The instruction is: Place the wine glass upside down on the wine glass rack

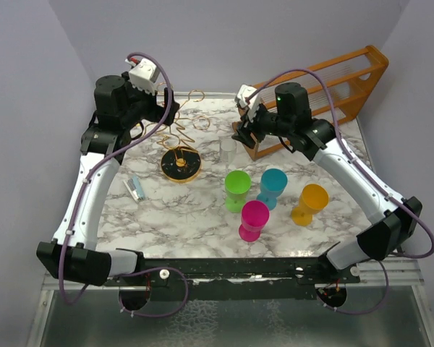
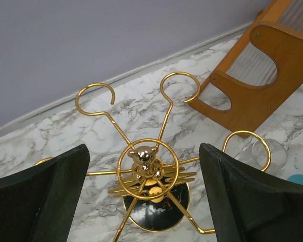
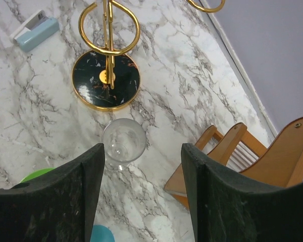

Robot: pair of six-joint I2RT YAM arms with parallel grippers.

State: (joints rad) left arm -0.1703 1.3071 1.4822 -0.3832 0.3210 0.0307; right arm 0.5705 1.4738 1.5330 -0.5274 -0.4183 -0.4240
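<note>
Left gripper hangs right over the wine glass rack, fingers spread wide, one dark pad on each side of the gold top knob, nothing in its grasp. The looped arms fan out toward the grey wall, which runs close behind, so room is tight at that far edge. One loop reaches out near the foot of the wooden rack at the table's far right corner.

Over to the right gripper: also wide open and empty, tilted well away from straight down. The wine glass stands on the marble table just beyond its left finger, in the gap between the rack's dark, gold-rimmed base and the wooden rack, touching neither. It seems to be mouth up.

Nearer the arms, the green cup, teal cup, pink cup and orange cup crowd the middle; open marble lies at the near left.

A small blue-and-white box lies left of the base; any print on it is too small to read.

From above, the clear glass is barely visible. The right wrist view cuts off the rack's upper loops, and both grippers' fingertips can be seen from above.
</note>
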